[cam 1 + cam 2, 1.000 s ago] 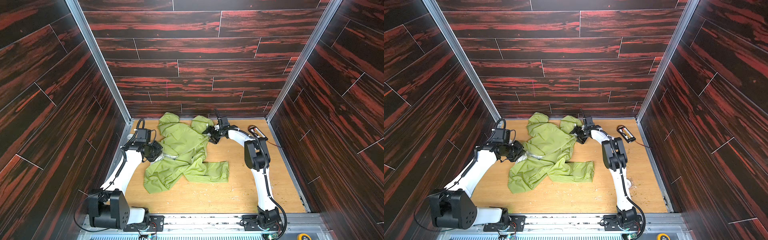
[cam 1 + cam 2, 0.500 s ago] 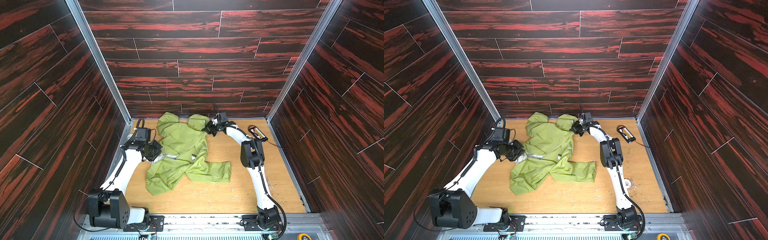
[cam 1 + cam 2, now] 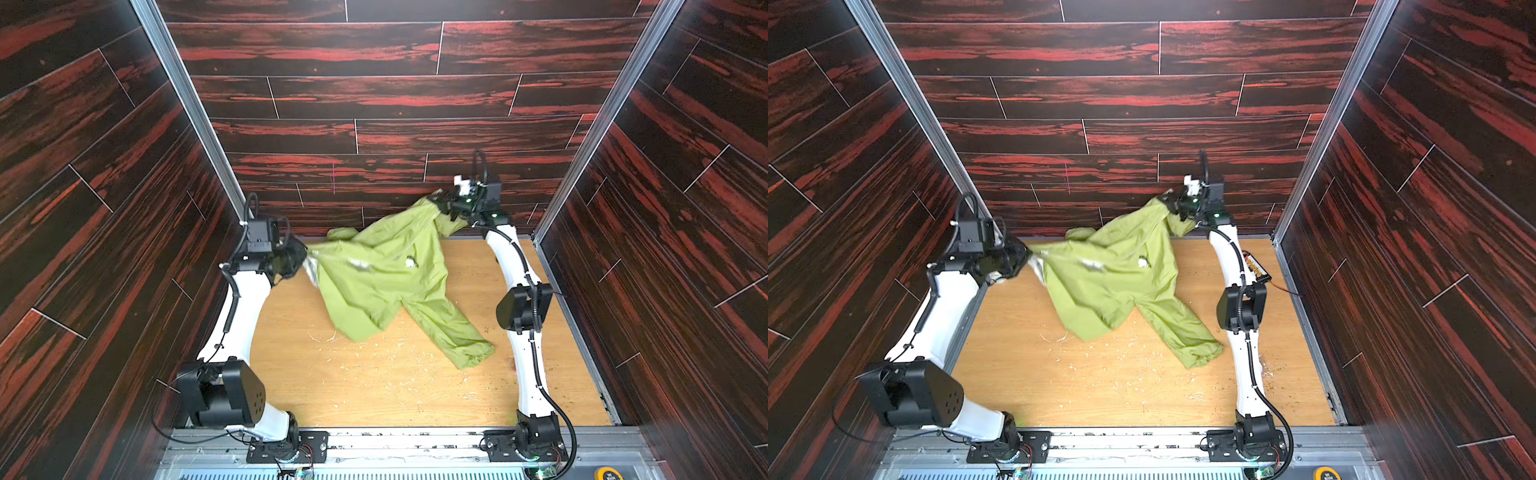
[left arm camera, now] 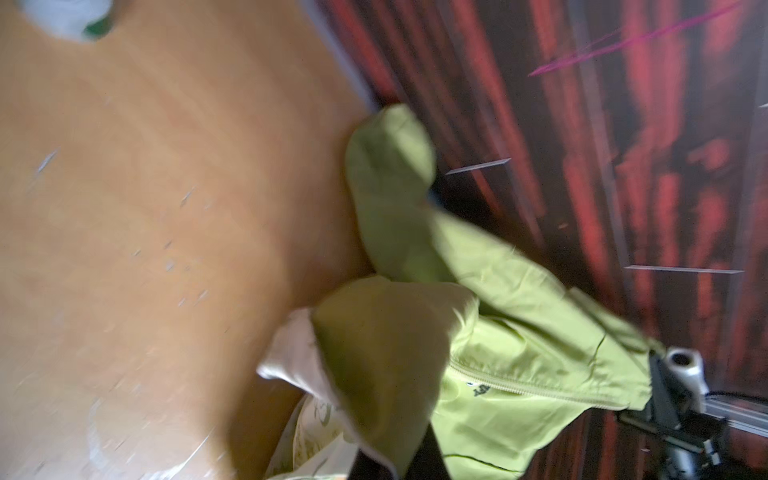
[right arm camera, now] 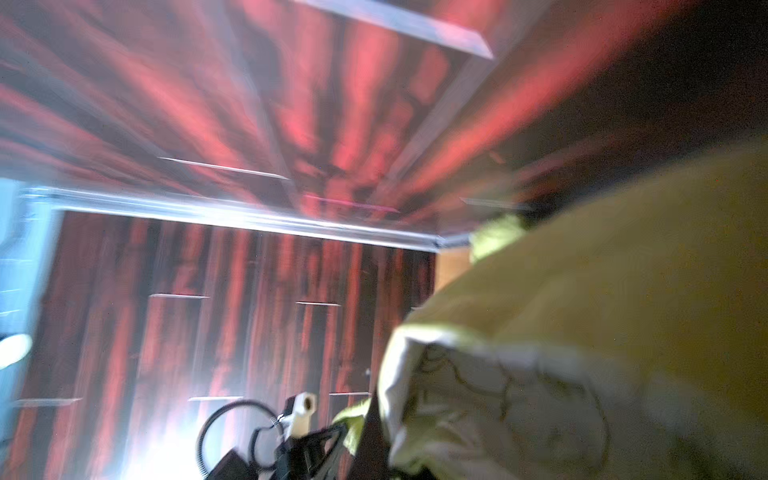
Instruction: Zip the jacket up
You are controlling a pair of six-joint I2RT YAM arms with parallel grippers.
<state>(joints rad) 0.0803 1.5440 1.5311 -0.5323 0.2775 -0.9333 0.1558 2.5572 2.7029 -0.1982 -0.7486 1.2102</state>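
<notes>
Strung between left gripper (image 3: pixel 305 253), left, and right gripper (image 3: pixel 442 203), at the back, a little right of centre: jacket (image 3: pixel 382 274), over table (image 3: pixel 374 386), with sleeve (image 3: pixel 457 340) trailing near-right onto it.

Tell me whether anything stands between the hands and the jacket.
Nothing visible does. The left hand is shut on one edge of the jacket, and the right hand is shut on another part, raised near the back wall. The cloth hangs stretched between them.

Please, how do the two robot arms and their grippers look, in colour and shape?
Both the left arm and the right arm have white rounded links and bulky black joint housings. Thin black cables run along them and loop above the wrists. The left gripper and the right gripper are black. No markings can be read.
</notes>
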